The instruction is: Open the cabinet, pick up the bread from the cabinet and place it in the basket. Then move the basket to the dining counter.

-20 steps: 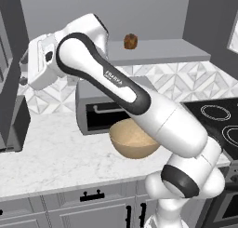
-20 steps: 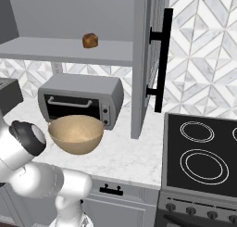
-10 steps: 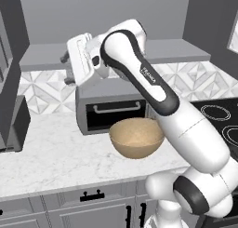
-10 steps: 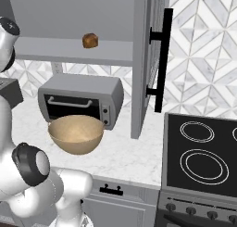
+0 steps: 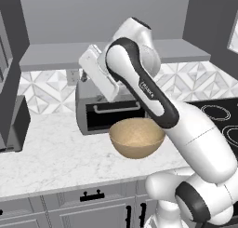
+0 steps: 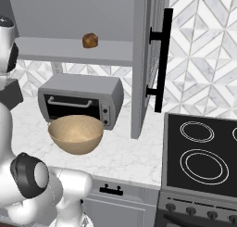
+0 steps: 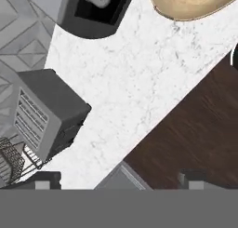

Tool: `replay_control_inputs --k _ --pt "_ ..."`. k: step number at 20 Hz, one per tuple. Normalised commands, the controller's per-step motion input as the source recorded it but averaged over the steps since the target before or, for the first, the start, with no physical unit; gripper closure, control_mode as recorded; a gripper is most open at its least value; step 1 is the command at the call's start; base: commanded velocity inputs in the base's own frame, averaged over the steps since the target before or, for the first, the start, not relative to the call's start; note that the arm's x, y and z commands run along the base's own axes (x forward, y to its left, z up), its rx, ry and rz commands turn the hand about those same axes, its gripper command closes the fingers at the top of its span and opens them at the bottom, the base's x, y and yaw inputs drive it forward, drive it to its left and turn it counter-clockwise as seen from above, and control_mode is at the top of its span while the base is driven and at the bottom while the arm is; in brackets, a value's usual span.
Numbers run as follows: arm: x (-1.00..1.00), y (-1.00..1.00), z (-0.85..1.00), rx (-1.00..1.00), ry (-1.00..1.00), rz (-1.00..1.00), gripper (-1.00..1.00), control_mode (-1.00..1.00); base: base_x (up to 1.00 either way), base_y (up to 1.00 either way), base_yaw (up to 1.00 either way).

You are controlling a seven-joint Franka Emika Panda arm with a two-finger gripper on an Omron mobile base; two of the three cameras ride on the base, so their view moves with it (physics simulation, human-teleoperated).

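Bread [image 6: 90, 40] up on open cabinet [image 6: 69, 50] shelf, alone.
Basket [image 6: 76, 134] down on worktop [image 7: 139, 83], right before toaster oven [image 6: 81, 101]. Gripper [image 7: 118, 180] fingers spread wide, grasping nothing.

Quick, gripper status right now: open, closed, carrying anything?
Gripper: open and empty, its two fingertips standing wide apart above the worktop.

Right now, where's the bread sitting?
In the right base view the bread sits on the shelf of the open cabinet, up and left in the picture, above the toaster oven and the basket.
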Motion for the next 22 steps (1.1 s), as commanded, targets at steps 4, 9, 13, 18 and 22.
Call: replay_control_inputs --k 4,9,13,18,22 --pt "0.04 -0.51 -0.24 -0.62 -0.16 0.13 -1.0 -1.0 0.0 0.0 0.0" --pt "0.04 -0.09 -0.38 -0.86 -0.36 0.17 -1.0 -1.0 0.0 0.0 0.0" --pt "0.47 -0.54 0.02 -0.51 -0.35 0.16 -1.0 -1.0 0.0 0.0 0.0" --pt "0.25 -0.78 0.06 -0.41 -0.3 0.14 -1.0 -1.0 0.0 0.0 0.0" --pt "0.0 -0.88 0.56 -0.07 -0.14 0.08 -1.0 -1.0 0.0 0.0 0.0"
